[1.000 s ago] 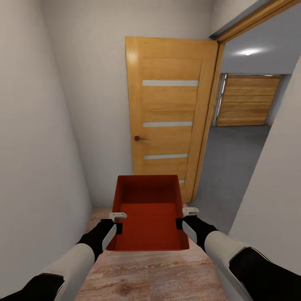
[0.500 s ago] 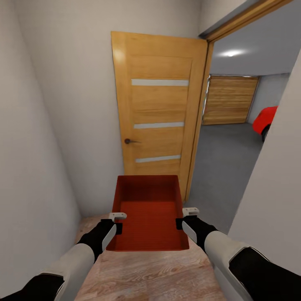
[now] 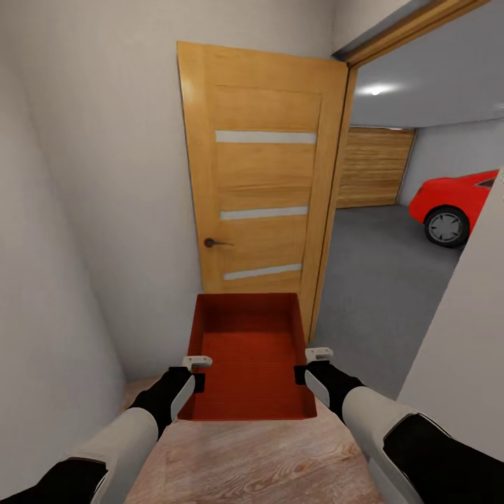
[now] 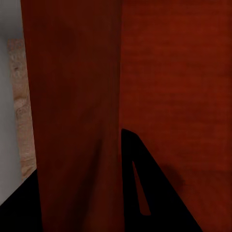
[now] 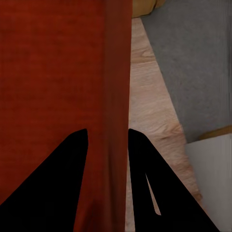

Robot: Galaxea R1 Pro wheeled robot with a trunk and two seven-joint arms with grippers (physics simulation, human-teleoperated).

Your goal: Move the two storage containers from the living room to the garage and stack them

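Change: the head view has swung right since a second ago; the red coupe car (image 3: 455, 204) now shows through the doorway, and the container sits between the hands as before.
Count: one red-orange lidless rectangular storage container (image 3: 248, 357); one open light-wood panelled door (image 3: 262, 185); two hands.
Arms: both reach forward, level, over light wood-plank flooring (image 3: 259, 458).
Left hand (image 3: 197, 371): pinching the container's left wall.
Right hand (image 3: 308, 365): pinching its right wall.
Far right: dark grey garage floor (image 3: 378, 294).

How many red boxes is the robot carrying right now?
1. The storage container is held in front of the robot, the left gripper on one side wall and the right gripper on the other.
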